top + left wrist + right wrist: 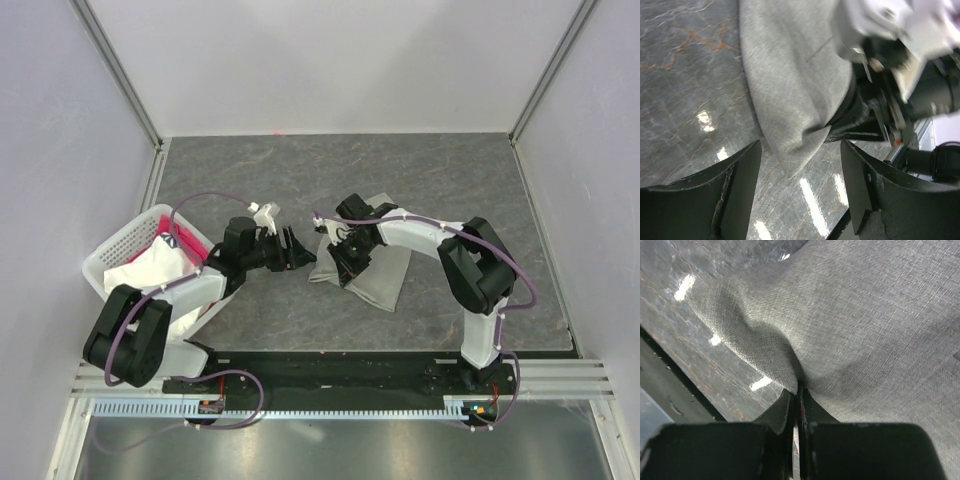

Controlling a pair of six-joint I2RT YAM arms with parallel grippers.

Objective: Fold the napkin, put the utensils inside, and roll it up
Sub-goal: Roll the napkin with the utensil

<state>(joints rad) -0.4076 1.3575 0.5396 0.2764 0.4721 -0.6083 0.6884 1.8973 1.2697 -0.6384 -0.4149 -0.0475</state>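
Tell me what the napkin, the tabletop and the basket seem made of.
The napkin: woven fabric, matte; fine weave and soft folds show. The tabletop: stone or stone-look laminate, glossy; veining and light glints. The basket: probably white plastic; perforated lattice wall.

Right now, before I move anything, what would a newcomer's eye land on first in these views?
First the grey napkin, rumpled mid-table, with the right pincer shut on a fold near its left corner. Next the left pincer, jaws wide open, facing that corner without touching it. Then the white basket at the table's left edge, holding a pink cloth and a white cloth.
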